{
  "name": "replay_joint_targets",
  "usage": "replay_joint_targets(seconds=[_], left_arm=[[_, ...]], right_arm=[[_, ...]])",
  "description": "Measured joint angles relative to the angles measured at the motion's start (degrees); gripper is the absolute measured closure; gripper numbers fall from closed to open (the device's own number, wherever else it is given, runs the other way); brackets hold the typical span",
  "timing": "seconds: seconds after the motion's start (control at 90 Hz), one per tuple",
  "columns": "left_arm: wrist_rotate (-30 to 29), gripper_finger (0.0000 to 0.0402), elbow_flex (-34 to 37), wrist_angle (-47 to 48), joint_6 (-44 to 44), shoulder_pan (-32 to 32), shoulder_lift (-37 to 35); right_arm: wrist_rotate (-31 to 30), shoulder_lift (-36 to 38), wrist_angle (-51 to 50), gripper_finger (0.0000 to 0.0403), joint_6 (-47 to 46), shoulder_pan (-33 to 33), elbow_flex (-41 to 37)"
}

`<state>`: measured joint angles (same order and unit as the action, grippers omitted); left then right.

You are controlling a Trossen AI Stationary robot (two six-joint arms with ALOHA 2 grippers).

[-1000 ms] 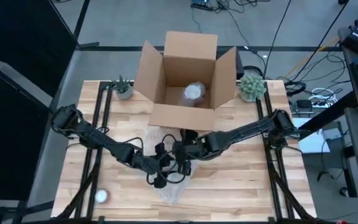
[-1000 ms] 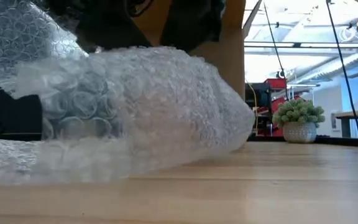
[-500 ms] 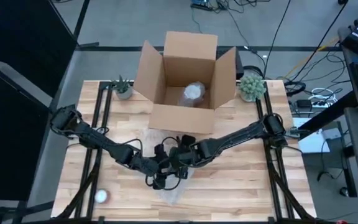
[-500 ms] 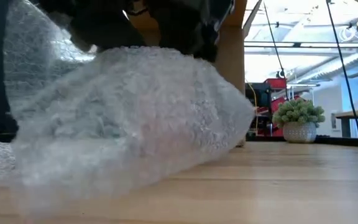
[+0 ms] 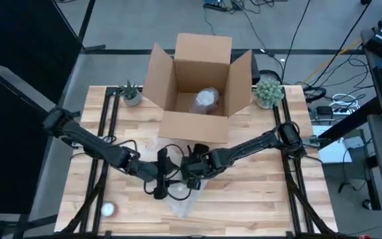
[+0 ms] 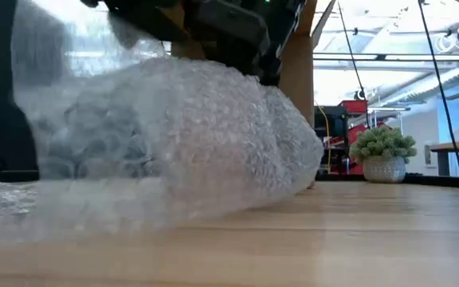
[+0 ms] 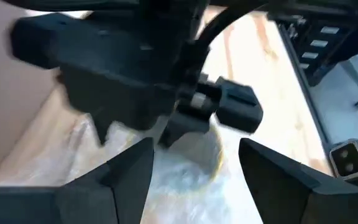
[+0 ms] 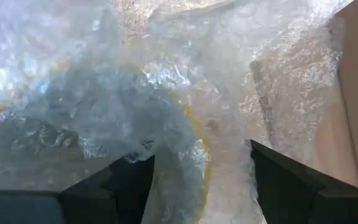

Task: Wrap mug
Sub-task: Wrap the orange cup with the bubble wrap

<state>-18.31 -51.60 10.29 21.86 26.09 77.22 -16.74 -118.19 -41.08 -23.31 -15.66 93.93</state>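
The mug point(image 8: 98, 124), with a yellow rim, lies on its side inside a bundle of bubble wrap point(image 6: 174, 135) on the table's middle, near the front. My right gripper point(image 5: 190, 170) stands over the bundle, fingers open, and the wrapped mug shows between them in the right wrist view. My left gripper point(image 5: 160, 176) is just left of the bundle. It is open, with wrap point(image 7: 185, 168) and my right gripper's dark body point(image 7: 135, 68) ahead of its fingers. The wrap's loose flap stands up at the left. My right gripper comes at the bundle from above, slanting from the table's right. Its open fingers point(image 8: 129, 180) lie against the wrap over the mug's upper side point(image 6: 221, 68), one on each side of it. The bundle rests on the table. I cannot tell whether my left gripper touches the wrap.
An open cardboard box point(image 5: 201, 83) with another wrapped item point(image 5: 206, 99) inside stands at the far middle. Small potted plants stand at the far left point(image 5: 130, 93) and far right point(image 5: 268, 91). A white ball point(image 5: 108, 210) lies at the near left corner.
My left gripper has drawn back slightly toward the table's left. My right gripper has moved toward the left and near edge, onto the bundle. The wrap flap at the left still stands up, and the bundle has shifted slightly.
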Motion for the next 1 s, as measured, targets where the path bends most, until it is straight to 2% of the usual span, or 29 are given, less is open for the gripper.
replay_joint_targets(seconds=[0.189,0.278,0.333,0.444,0.6,0.778,1.0], left_arm=[[-3.6,0.0175,0.0,21.5,9.3,1.7,-5.2],[-4.9,0.0175,3.0,26.7,14.2,3.4,-5.1],[-4.9,0.0175,6.3,22.8,16.4,4.6,-4.2],[-5.0,0.0175,11.0,4.8,14.7,5.8,-0.4],[-6.6,0.0175,8.9,-9.8,6.1,4.5,4.7],[-5.1,0.0175,5.5,-12.0,0.2,1.1,8.9],[-3.6,0.0175,4.5,-14.0,0.5,-2.4,13.5]], right_arm=[[0.0,0.0,0.0,0.0174,0.1,0.0,0.0],[0.1,0.0,0.0,0.0174,0.2,0.1,0.0],[0.1,0.0,0.1,0.0174,0.2,0.2,0.0],[0.1,0.0,0.1,0.0174,0.2,0.2,0.0],[0.1,0.0,0.1,0.0174,0.4,0.2,0.0],[0.1,0.0,0.1,0.0174,0.4,0.2,0.0],[0.1,0.0,-0.1,0.0174,0.6,0.2,0.0]])
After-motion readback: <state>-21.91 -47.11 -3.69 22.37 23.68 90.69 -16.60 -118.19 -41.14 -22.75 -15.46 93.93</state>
